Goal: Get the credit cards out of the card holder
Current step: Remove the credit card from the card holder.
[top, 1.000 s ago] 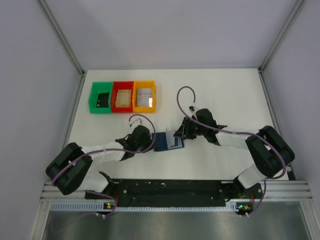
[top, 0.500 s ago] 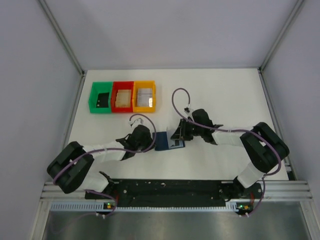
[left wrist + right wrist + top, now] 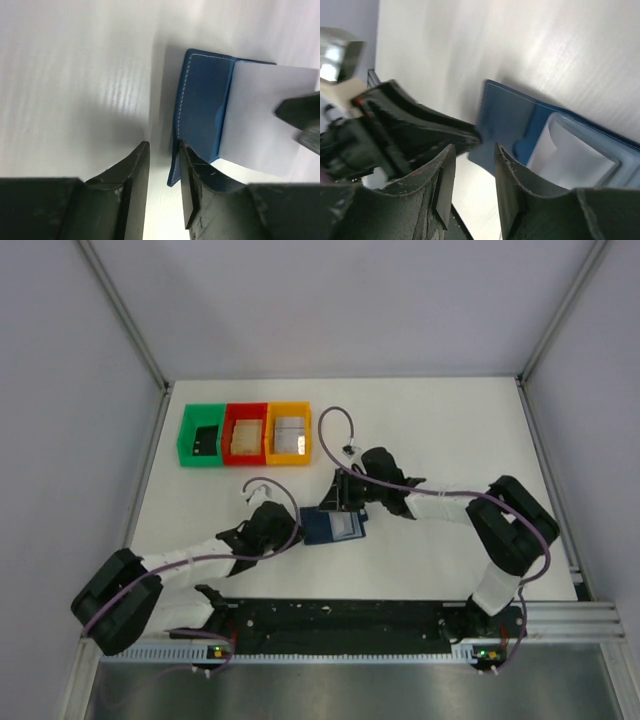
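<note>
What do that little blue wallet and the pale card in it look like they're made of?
The card holder looks like leather or faux leather: matte blue skin with pale stitching along its edge. The card seems to be thin, stiff plastic, flat and smooth with a pale face, though coated paper can't be excluded.

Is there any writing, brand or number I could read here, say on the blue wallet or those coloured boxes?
No readable text anywhere.
The card holder and the pale card show plain faces.
What lies in the green bin, red bin and orange bin is too small to read.
</note>
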Action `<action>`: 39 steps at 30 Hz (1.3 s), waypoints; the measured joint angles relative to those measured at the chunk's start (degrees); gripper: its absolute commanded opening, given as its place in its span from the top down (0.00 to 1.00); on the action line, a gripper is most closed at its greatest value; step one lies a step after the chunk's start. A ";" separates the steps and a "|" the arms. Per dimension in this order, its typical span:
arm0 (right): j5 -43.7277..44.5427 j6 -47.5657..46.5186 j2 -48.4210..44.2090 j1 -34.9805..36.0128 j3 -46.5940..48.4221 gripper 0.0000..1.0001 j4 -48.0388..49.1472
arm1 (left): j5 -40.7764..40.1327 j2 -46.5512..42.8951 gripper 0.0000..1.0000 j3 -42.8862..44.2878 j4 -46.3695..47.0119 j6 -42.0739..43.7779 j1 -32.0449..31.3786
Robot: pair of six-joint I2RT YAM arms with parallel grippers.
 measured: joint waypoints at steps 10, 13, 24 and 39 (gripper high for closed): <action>-0.70 -0.74 7.32 0.66 0.83 0.56 -2.93 | -5.27 -19.19 0.55 -5.01 -5.51 -0.74 0.04; 1.40 -3.41 4.20 0.81 3.13 0.55 -8.57 | -5.18 -20.04 0.61 -4.07 -8.04 0.63 0.04; 6.95 -7.43 -6.25 -1.75 3.37 0.63 -14.49 | -4.17 -18.34 0.63 11.72 -12.52 6.38 -7.39; 7.91 -7.54 -4.76 -7.72 -6.64 0.80 -13.29 | -3.28 4.74 0.71 19.41 -10.34 9.57 -8.81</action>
